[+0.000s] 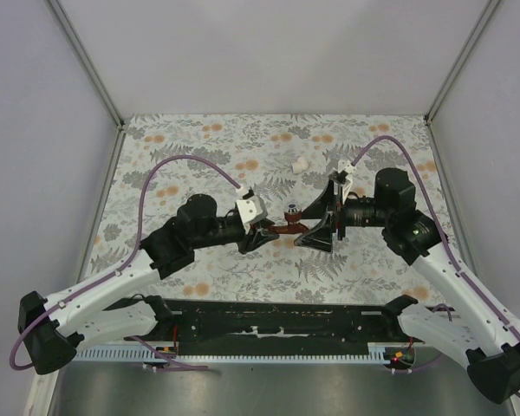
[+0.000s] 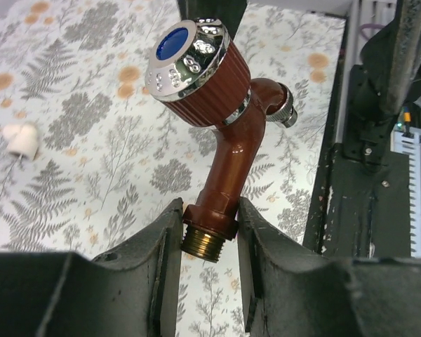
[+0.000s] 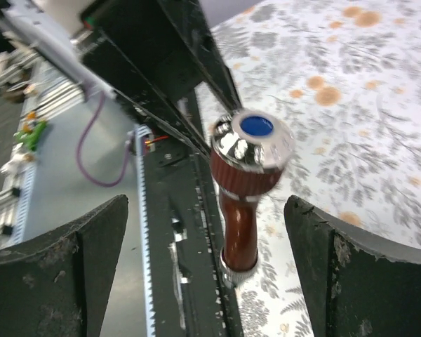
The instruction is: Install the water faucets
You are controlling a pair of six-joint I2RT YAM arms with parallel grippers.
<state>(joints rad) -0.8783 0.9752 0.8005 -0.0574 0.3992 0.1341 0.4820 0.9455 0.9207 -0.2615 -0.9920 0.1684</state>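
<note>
"Gripping what, the left gripper (image 2: 209, 214)?"
"The tap (image 2: 228, 158), by its threaded end, above the table (image 1: 199, 156). Its long axis runs toward the right gripper (image 3: 207, 210), whose spread jaws flank its far end without touching."

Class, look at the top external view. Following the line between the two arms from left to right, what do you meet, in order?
left gripper → water faucet → right gripper
</note>
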